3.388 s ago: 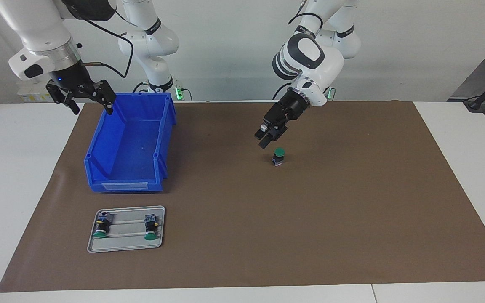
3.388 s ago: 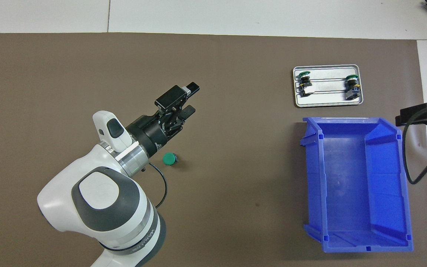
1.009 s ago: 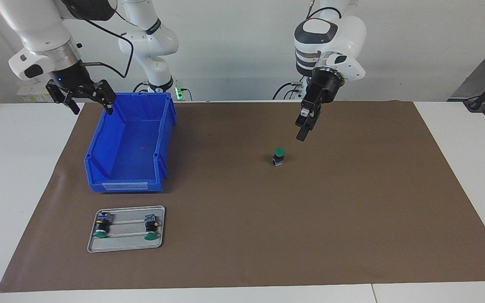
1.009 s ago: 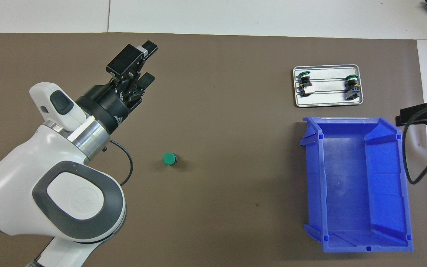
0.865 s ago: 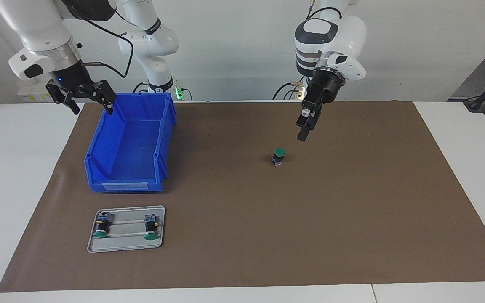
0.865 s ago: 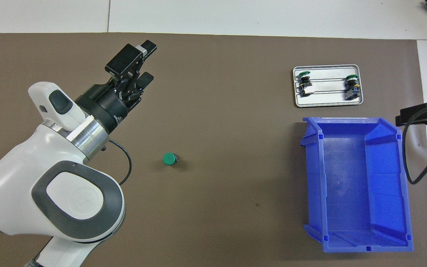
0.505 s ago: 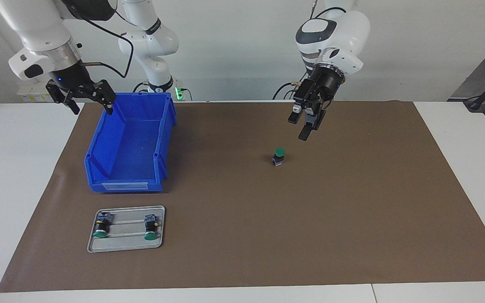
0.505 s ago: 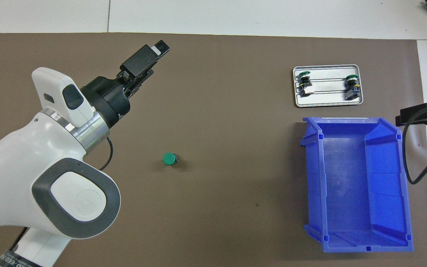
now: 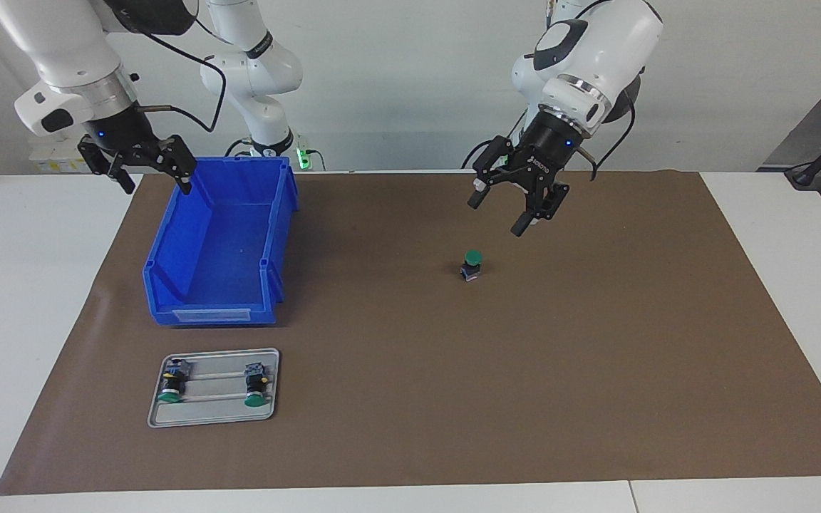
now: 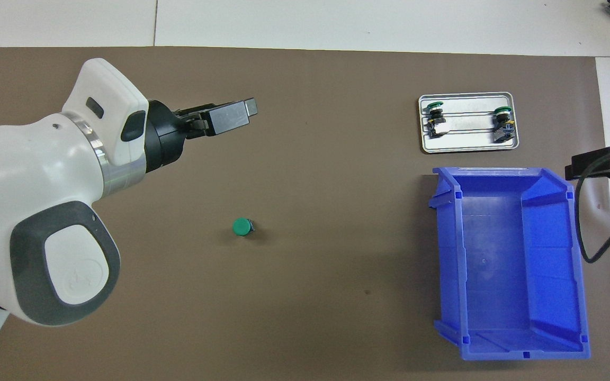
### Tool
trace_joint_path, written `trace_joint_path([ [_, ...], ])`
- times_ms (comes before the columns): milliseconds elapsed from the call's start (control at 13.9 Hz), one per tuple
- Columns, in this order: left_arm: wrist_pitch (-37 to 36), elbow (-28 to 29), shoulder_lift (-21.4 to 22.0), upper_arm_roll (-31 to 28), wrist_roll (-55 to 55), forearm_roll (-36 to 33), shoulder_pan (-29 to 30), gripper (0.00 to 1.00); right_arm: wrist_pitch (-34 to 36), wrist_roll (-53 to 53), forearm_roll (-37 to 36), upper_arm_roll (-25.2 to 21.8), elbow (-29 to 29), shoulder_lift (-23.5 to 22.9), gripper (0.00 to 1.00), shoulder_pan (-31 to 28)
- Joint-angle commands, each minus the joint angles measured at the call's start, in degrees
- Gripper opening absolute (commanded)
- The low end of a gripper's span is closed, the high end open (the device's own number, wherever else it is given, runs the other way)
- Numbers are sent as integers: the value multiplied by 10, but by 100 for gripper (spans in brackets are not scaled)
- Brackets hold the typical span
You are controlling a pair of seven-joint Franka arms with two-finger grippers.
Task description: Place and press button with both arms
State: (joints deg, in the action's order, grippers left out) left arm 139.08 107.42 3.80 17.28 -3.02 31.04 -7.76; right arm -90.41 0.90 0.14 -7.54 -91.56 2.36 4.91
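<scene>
The button (image 9: 472, 262) (image 10: 241, 227) stands upright on the brown mat with its green cap up, and nothing touches it. My left gripper (image 9: 496, 216) (image 10: 233, 115) hangs open and empty in the air over the mat, raised well clear of the button. My right gripper (image 9: 156, 182) (image 10: 596, 164) waits, open and empty, above the blue bin's rim at the right arm's end of the table.
An empty blue bin (image 9: 279, 214) (image 10: 506, 254) sits on the mat near the right arm. A grey metal tray (image 9: 214, 411) (image 10: 466, 144), farther from the robots than the bin, holds two more green-capped buttons lying on their sides.
My left gripper has drawn up and away from the button and turned at the wrist, so its spread fingers now show. The button and the right arm have not moved.
</scene>
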Motion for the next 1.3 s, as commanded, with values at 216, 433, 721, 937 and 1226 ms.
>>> trace_joint_path([
  [216,-255,1,43,3,-8,-115,30,100,-3,-13,-1,2,-11,10,100,-3],
  [433,-317,1,49,3,-21,-115,41,100,-3,-14,-1,2,-11,10,100,-3],
  [721,-334,37,73,3,-32,-115,47,100,-3,-13,-1,2,-11,9,100,-3],
  [937,-352,64,91,6,-85,-185,37,100,-3,-13,-1,2,-11,9,100,-3],
  [1226,-343,68,94,10,-180,-210,10,92,-3,-14,-1,2,-11,9,100,-3],
])
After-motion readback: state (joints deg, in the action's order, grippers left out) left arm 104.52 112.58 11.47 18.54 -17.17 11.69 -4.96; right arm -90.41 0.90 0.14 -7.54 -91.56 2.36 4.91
